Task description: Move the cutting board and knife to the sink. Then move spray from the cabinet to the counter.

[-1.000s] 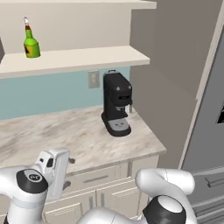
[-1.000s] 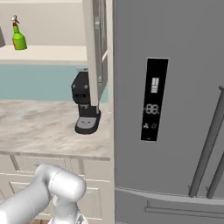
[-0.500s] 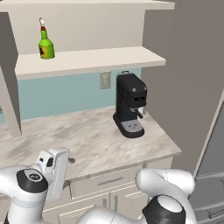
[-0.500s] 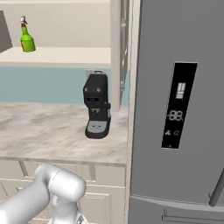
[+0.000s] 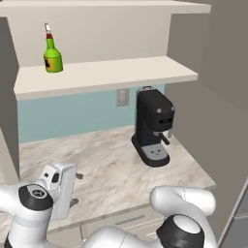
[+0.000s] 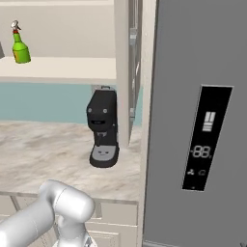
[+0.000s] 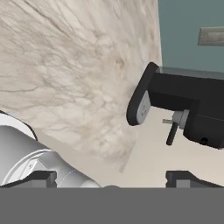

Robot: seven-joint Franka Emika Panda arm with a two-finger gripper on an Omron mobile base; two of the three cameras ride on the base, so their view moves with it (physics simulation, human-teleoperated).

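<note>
Base drove; fingers (image 7: 41, 177) wide apart, empty, above counter (image 7: 65, 65).

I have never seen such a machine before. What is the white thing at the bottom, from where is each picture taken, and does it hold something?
The white thing is a robot arm on a base that drives, in a computer-drawn kitchen. Two pictures come from cameras on the base, behind the arm on its left and right. The third comes from a camera on the hand, so it looks tilted; the two dark fingers at its bottom edge stand wide apart and hold nothing. On the marble counter stands a black coffee machine. A green spray bottle stands on the open cabinet shelf above it. The grey fridge with a display is at the right.
</note>
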